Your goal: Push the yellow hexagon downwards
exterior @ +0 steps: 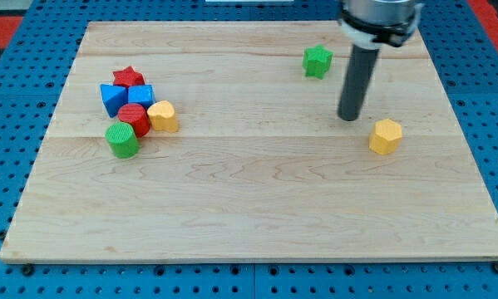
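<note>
The yellow hexagon (386, 136) lies at the view's right, alone on the wooden board (257, 208). My tip (349, 117) rests on the board just to the upper left of the hexagon, a small gap apart from it. The dark rod rises from the tip to the view's top edge.
A green star (318, 61) lies above and left of my tip. At the view's left is a cluster: a red star (128, 78), two blue blocks (113, 98) (141, 95), a red cylinder (134, 119), a yellow block (163, 116) and a green cylinder (122, 139).
</note>
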`<action>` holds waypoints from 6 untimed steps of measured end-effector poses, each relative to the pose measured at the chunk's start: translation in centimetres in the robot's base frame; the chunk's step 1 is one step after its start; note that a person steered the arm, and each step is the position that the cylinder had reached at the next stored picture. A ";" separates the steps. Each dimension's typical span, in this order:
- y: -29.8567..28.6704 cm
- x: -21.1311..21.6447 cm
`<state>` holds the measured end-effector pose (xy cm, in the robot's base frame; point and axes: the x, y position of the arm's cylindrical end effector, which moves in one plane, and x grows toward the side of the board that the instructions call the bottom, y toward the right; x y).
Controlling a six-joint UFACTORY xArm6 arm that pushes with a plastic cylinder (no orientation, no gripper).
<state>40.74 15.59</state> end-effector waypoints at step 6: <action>2.0 6.8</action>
